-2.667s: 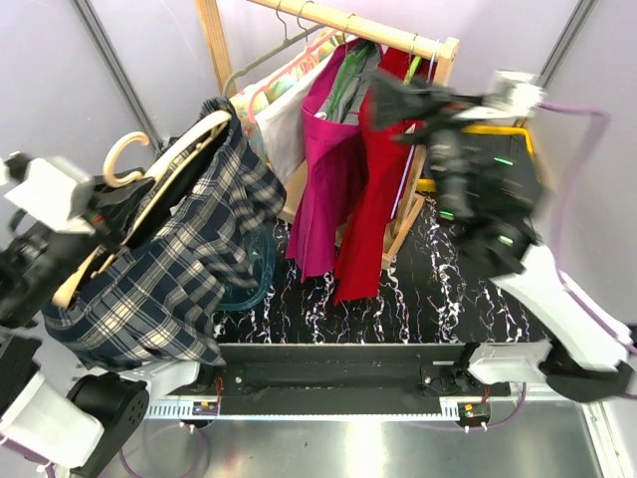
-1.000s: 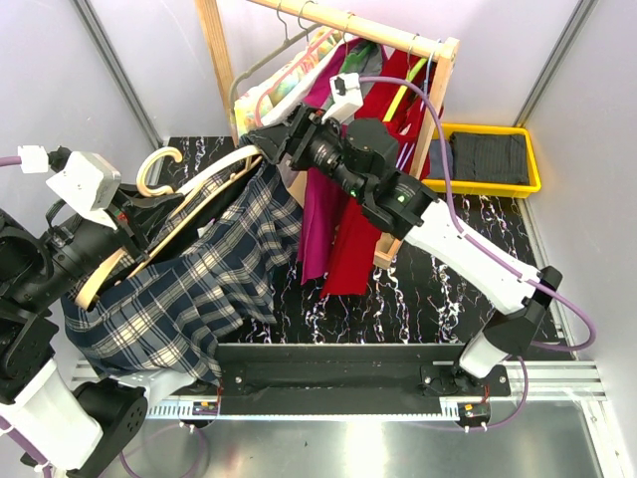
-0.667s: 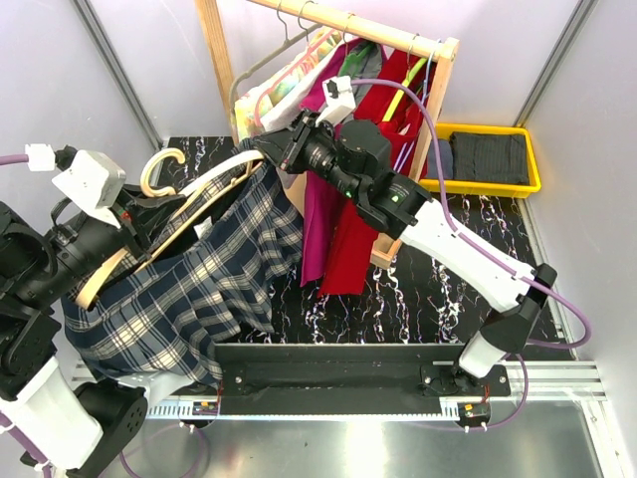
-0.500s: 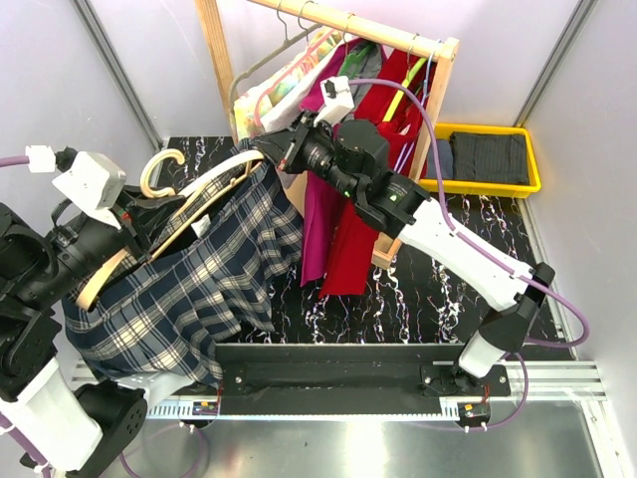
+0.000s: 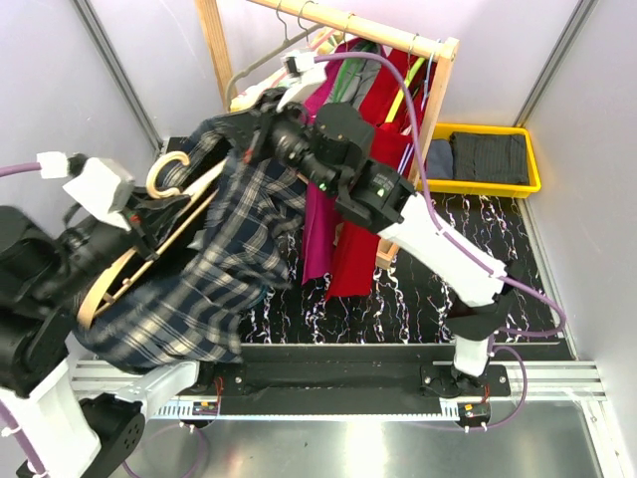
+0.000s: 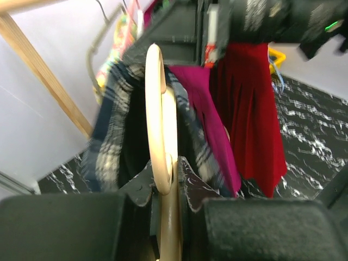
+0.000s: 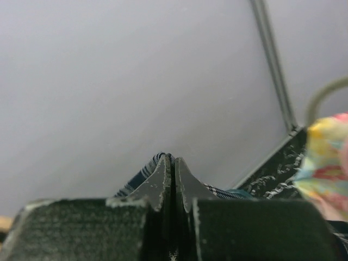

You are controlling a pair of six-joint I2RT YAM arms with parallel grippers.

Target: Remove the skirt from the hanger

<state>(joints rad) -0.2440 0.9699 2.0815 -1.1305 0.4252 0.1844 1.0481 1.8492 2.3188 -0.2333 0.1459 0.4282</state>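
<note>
The left jaws were closed on the neck of the wooden hanger (image 5: 149, 244), whose pale bar ran up between the two fingers in the left wrist view (image 6: 157, 136). The right jaws were closed on a fold of the plaid skirt (image 5: 224, 269). In the right wrist view a sliver of checked cloth (image 7: 138, 176) showed at the pinched fingertips. The held fold was lifted up near the left post of the wooden rack (image 5: 214, 50). The rest of the skirt draped over the hanger and hung down toward the base of the left arm. There were one plaid skirt, one wooden hanger, one rack and one yellow bin (image 5: 488, 186) holding a folded dark cloth (image 5: 488, 154). A magenta garment (image 5: 318, 219) and a red garment (image 5: 358, 249) hung from the rack, with others behind them that could not be counted. The tabletop (image 5: 418, 289) was black with white veining. Plain grey walls (image 5: 129, 50) enclosed it.
</note>
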